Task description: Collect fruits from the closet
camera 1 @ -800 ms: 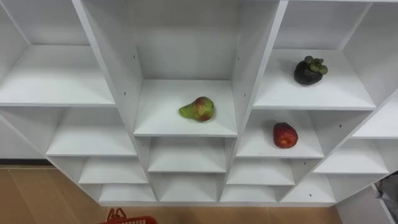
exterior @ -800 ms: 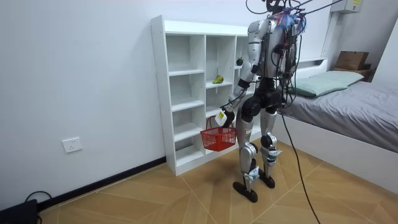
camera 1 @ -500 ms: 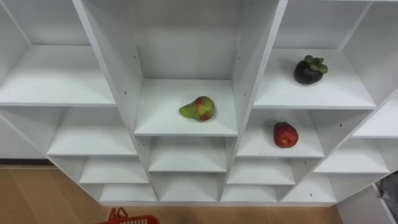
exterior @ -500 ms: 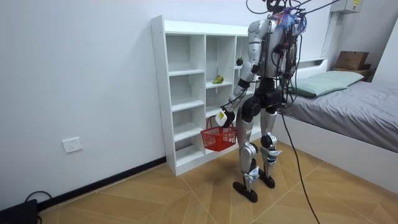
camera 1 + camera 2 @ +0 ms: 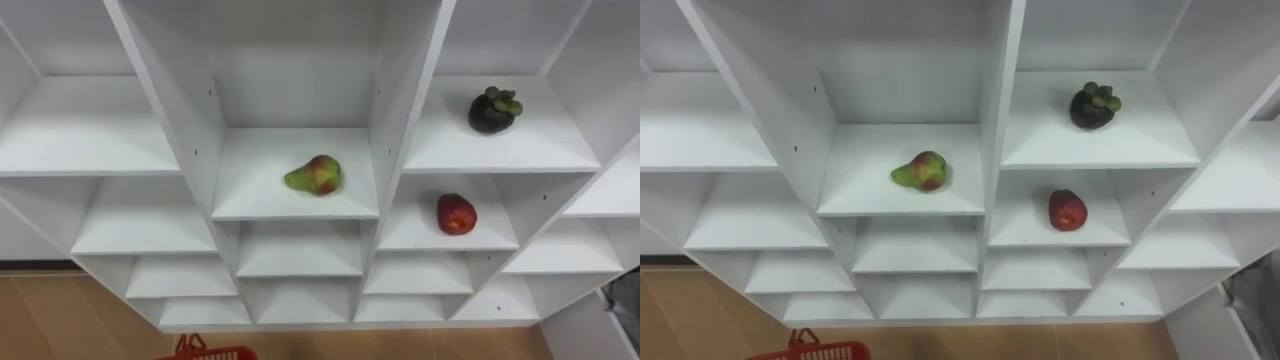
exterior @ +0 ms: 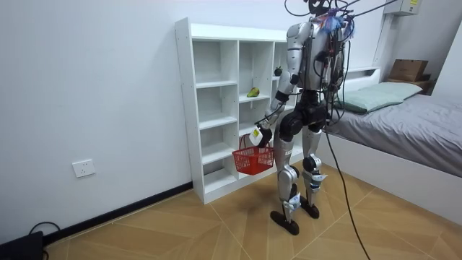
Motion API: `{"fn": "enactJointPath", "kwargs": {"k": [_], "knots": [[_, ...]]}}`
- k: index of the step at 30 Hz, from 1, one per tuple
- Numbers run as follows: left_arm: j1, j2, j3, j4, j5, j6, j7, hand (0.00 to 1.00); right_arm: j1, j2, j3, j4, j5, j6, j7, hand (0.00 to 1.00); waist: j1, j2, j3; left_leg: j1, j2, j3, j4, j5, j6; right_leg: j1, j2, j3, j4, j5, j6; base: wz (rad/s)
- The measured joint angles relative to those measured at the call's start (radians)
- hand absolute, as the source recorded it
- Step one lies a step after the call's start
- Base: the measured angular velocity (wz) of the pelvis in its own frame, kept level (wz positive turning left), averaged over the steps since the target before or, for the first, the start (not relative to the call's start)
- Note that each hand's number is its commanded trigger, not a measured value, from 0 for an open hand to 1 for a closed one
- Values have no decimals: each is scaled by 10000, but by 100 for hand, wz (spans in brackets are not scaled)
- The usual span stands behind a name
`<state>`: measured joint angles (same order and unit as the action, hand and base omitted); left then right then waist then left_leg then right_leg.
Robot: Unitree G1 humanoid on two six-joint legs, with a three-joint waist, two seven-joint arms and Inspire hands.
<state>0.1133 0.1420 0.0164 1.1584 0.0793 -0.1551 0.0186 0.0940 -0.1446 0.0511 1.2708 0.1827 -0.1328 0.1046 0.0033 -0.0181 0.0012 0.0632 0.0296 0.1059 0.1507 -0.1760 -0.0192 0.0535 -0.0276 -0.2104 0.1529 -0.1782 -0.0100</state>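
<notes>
Three fruits lie in the white closet [image 5: 398,140]. A green-and-red pear [image 5: 314,175] rests on a shelf in the middle column. In the right column a dark mangosteen [image 5: 494,110] sits on the upper shelf and a red apple [image 5: 456,214] on the shelf below it. In the room view I stand close in front of the closet [image 6: 186,108]. My left hand [image 6: 257,135] hangs low at my side, shut on the handle of a red basket [image 6: 253,160]. The basket's handle and rim [image 5: 205,351] peek in at the bottom edge of the eye view.
Other closet compartments hold nothing. A bed [image 6: 404,115] stands to the room view's right behind me, with a cardboard box [image 6: 408,69] at its head. Wooden floor [image 6: 180,231] lies open to the room view's left.
The eye view has shifted slightly, which is the camera's own move. The fruits, the basket and my stance are as before.
</notes>
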Motion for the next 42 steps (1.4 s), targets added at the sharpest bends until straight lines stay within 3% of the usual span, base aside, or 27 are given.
{"fn": "enactJointPath", "kwargs": {"k": [19, 27, 32, 42], "knots": [[20, 12, -263, -150, -88, 33, 109, 100, 226, 3, 29, -947, -944, -6, -903, 0, -17, -13, -7, 11, -2, 134, -6, 0, 0, -29, 0, 104, -20, 15, 16, -1], [14, 38, -234, -245, -52, 31, 106, 100, 1010, -5, -68, -3653, -1979, -90, -1335, 0, -240, -67, -37, 23, -2, 162, -7, 0, 0, -39, 1, 189, -13, 37, 14, -2], [71, 76, -280, -560, 38, 61, 94, 100, 2124, -15, -33, -6669, -2655, -59, -1498, 0, -273, -108, -33, 18, -2, 225, -5, 0, 0, -67, -5, 219, 2, 41, 19, -2], [167, 134, -616, -1576, 110, 54, -105, 100, 2533, -5, 338, -9997, -2463, -139, -1808, 0, -277, -2, -1, -96, 42, 393, -54, -42, 66, -346, 58, 442, -1, 144, 34, -6]]}}
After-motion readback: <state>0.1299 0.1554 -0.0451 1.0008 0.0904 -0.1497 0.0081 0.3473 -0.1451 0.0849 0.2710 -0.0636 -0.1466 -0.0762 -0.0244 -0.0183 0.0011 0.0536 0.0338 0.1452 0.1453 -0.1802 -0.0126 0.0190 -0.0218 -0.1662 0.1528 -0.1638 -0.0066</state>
